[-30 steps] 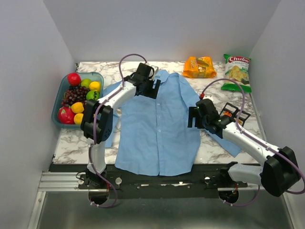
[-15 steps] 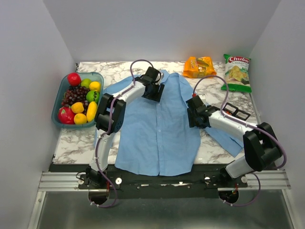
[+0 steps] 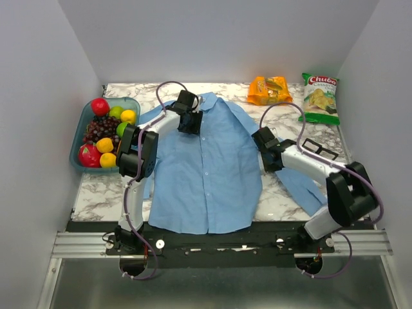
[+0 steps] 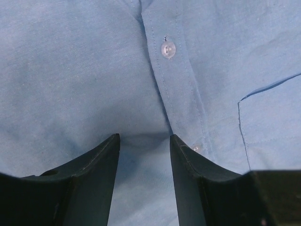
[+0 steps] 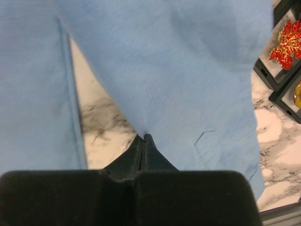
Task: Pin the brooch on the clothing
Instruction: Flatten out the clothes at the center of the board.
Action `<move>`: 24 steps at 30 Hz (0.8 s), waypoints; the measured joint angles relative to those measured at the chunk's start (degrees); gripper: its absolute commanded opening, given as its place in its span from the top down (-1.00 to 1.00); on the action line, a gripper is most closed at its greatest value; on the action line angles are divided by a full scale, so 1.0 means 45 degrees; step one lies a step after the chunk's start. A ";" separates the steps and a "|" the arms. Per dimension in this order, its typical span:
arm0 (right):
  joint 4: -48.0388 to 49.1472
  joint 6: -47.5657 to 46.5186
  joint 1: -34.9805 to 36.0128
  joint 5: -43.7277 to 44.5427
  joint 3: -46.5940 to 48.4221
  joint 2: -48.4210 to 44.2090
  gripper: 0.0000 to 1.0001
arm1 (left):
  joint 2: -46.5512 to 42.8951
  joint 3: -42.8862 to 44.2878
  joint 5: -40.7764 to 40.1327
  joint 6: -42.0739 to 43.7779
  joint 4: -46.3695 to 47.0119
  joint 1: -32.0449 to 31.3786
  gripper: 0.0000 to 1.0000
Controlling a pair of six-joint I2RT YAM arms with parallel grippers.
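— Where's the brooch (image 5: 287, 44)?
— In a black tray (image 5: 268, 77) near the right edge of the table (image 3: 96, 187), just beside the sleeve of the shirt (image 3: 206, 167).
— And the shirt?
— Flat mid-table, collar toward the far edge.
— Grippers?
— The left gripper (image 4: 143, 139) has its fingers spread, resting on the shirt front. The right gripper (image 5: 142, 137) is closed, apparently nipping the sleeve's edge.

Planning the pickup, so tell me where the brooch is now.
Right wrist view, upper right: the brooch lies in a black tray on the marble table, just past the right edge of the shirt sleeve.
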 measured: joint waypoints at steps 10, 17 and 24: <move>-0.2084 0.0053 -0.0005 -0.3274 0.2050 -0.5017 0.99 | -0.0029 -0.0010 -0.0529 0.0782 -0.0087 0.0058 -0.10; -0.2467 -0.0194 -0.1117 -0.4833 0.2356 -0.4901 0.99 | -0.0073 -0.0010 -0.1112 0.1234 -0.0311 0.0306 -0.09; -0.2166 -0.0777 -0.3779 -0.6858 0.3065 -0.2705 0.99 | -0.0073 -0.0024 -0.1608 0.1457 -0.0379 0.0627 -0.09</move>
